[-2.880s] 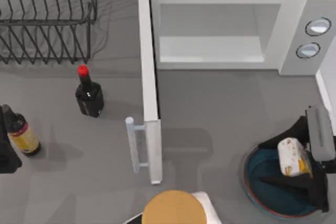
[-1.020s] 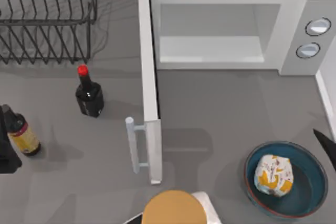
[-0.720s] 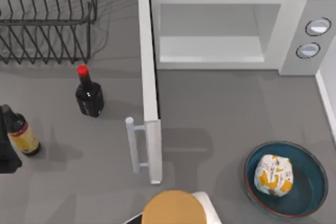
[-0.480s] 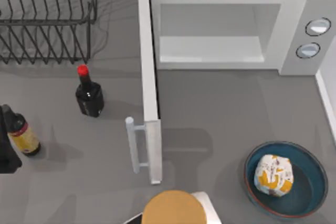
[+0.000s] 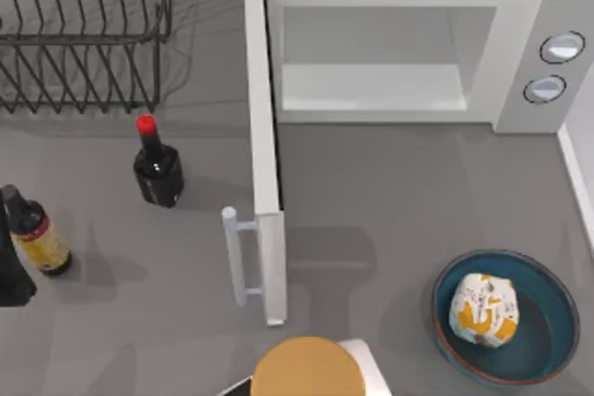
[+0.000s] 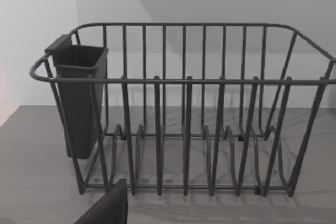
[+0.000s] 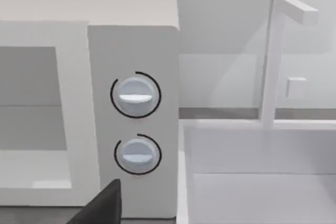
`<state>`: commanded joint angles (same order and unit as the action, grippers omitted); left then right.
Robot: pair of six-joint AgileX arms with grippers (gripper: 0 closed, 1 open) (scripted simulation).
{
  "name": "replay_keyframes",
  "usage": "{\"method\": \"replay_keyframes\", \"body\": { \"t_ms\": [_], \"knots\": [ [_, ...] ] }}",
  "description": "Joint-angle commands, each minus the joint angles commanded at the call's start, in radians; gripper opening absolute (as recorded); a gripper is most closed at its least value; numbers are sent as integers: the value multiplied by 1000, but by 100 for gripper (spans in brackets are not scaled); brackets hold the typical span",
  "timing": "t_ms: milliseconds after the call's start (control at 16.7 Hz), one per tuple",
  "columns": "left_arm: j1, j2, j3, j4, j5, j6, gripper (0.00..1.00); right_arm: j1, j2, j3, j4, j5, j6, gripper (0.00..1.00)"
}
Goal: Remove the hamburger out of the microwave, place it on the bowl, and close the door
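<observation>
The hamburger [image 5: 483, 309] sits in the bowl [image 5: 548, 354]; the microwave [image 5: 515, 53] is empty; its door [image 5: 263, 155] stands open, so closing remains; our jaws' state we cannot tell.

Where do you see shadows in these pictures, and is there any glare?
Top view: soft shadows lie on the table right of the door and beside both bottles; the rack casts thin line shadows. Left wrist view: faint bar shadows under the rack. Right wrist view: the microwave looks evenly lit. No glare anywhere.

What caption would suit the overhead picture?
Wrapped hamburger sits in the blue bowl; microwave door stands open.
</observation>
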<state>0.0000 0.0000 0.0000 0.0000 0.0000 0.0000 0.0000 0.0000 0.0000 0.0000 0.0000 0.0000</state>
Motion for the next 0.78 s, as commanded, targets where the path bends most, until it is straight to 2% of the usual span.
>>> {"method": "replay_keyframes", "body": {
  "t_ms": [660, 780],
  "knots": [
    [0, 0, 0, 0, 0, 0, 2, 0, 0, 0, 0, 0, 0, 100],
    [0, 0, 0, 0, 0, 0, 0, 0, 0, 0, 0, 0, 0, 100]
  ]
}}
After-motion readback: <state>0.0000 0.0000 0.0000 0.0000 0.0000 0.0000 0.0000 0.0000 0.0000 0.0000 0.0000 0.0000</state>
